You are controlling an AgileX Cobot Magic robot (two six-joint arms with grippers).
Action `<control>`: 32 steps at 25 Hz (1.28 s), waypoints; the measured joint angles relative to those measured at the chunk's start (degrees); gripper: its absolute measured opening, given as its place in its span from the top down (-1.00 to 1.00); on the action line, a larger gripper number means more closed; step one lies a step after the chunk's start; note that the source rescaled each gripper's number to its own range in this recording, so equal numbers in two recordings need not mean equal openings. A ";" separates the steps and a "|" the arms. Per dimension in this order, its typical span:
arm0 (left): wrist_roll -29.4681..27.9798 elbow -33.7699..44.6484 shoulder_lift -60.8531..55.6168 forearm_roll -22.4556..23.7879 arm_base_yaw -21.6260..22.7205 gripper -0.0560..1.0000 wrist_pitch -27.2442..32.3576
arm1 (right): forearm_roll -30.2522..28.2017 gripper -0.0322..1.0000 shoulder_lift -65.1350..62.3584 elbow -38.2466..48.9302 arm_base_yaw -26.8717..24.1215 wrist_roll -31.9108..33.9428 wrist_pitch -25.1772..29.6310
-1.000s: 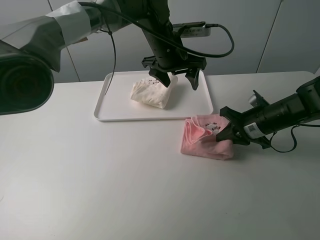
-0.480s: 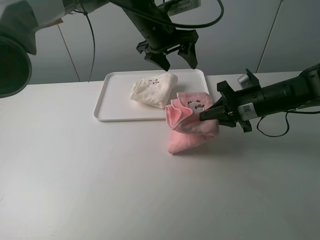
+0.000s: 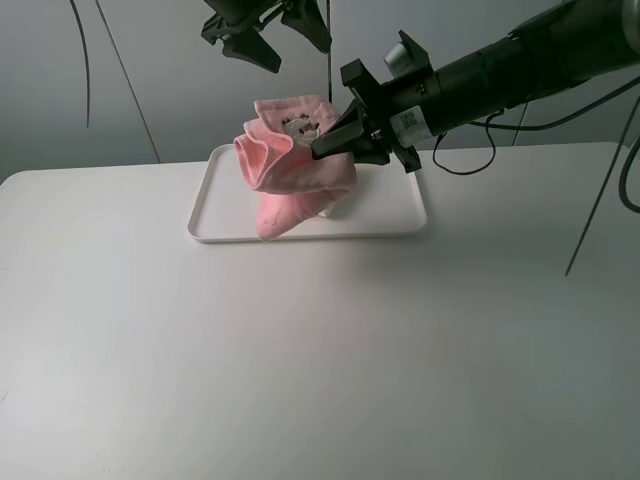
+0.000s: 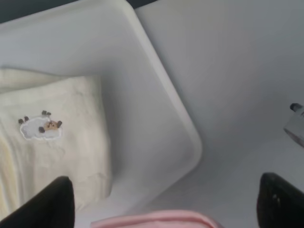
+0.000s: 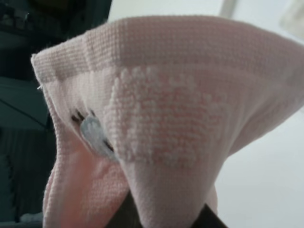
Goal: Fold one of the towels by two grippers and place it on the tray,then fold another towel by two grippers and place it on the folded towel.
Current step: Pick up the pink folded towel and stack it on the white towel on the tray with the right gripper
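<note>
The pink towel (image 3: 293,165) hangs in the upper middle of the exterior view, bunched into a loose folded bundle and lifted clear of the counter (image 3: 320,350). It is pinched at its right side so the folds stay together while it is carried. Its lower end dangles down in front of the tray (image 3: 215,215); whether it touches the tray cannot be told. In the right wrist view the cloth (image 5: 161,114) fills the frame, its small printed mark showing at the left, and the fabric narrows to a neck at the bottom edge where the jaws grip it.

The right gripper (image 3: 345,135) reaches in from the upper right, its jaws nearly closed on the pink towel, lifting it towards the left gripper so that gripper can take hold of it too.

The cream towel (image 4: 52,137) lies folded on the tray (image 4: 156,109), seen in the left wrist view with its little sheep mark face up. In the exterior view it is almost wholly hidden behind the pink bundle.

The left gripper (image 3: 265,30) sits at the top of the exterior frame, above the tray, jaws spread wide and holding nothing, probably raised ready to take hold of the pink towel. The step in hand appears to be lifting the pink towel towards the left gripper.
</note>
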 joint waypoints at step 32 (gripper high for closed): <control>1.57 0.35 -0.67 -2.31 1.96 -0.98 -0.35 | 10.83 0.73 24.37 -34.46 3.05 4.46 -11.86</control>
